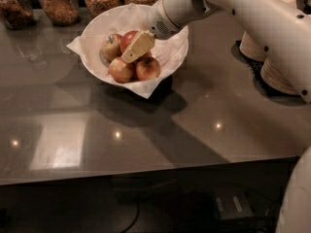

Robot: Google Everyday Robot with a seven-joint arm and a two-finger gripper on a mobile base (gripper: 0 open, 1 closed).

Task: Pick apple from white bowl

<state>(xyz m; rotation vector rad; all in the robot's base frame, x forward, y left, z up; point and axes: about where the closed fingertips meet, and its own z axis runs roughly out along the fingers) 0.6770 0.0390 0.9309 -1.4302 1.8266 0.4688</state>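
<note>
The white bowl (172, 52), lined with crumpled white paper, stands at the back middle of the dark counter. Several apples lie in it. The deep red apple (128, 38) sits at the back centre, partly hidden by the gripper. A paler apple (111, 45) lies to its left and two yellow-red ones (121, 70) at the front. My gripper (133, 50) reaches in from the upper right and points down-left, right over the red apple and between the others. I cannot tell if it touches the apple.
Stacks of beige paper bowls (277, 74) stand at the right behind my arm. Several glass jars of grains (58, 4) line the back edge. The counter's front edge (146, 171) runs along the bottom.
</note>
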